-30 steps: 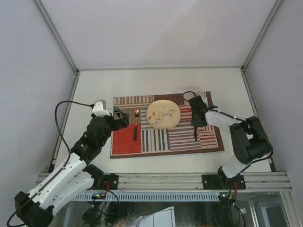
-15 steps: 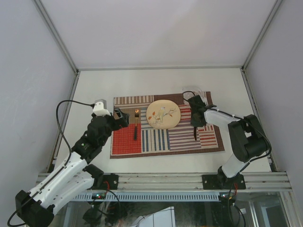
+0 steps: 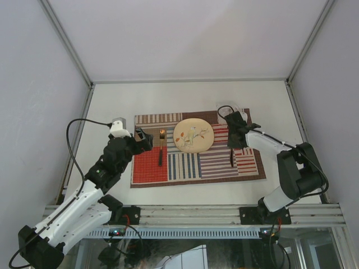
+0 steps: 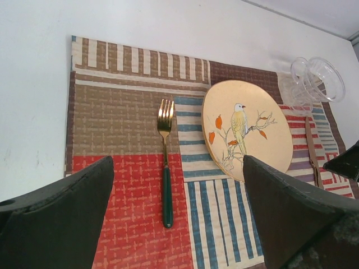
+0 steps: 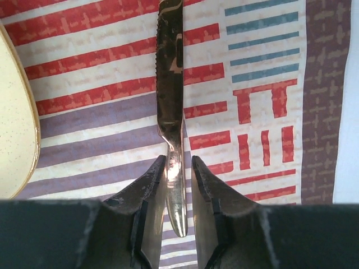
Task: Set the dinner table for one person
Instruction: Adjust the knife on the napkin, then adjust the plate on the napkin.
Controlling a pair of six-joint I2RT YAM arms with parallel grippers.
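Observation:
The white dinner table (image 3: 185,95) carries a striped patchwork placemat (image 3: 196,168). On the placemat lie a cream bird-painted plate (image 3: 193,136), a green-handled gold fork (image 3: 161,150) to its left and a knife (image 3: 231,158) to its right. My right gripper (image 3: 234,139) is low over the knife's handle end. In the right wrist view its fingers (image 5: 150,185) straddle the handle (image 5: 171,84) narrowly, with a slit of placemat showing beside the right finger. My left gripper (image 3: 143,139) is wide open and empty over the placemat's left part, with the fork (image 4: 165,168) in its view.
A clear glass (image 4: 317,81) stands at the placemat's far right corner, close behind my right gripper. Aluminium rails edge the table and grey walls enclose it on the left, the right and the far side.
My right gripper has risen slightly and its elbow has swung outward. The knife stays lying on the placemat. The left arm has not moved.

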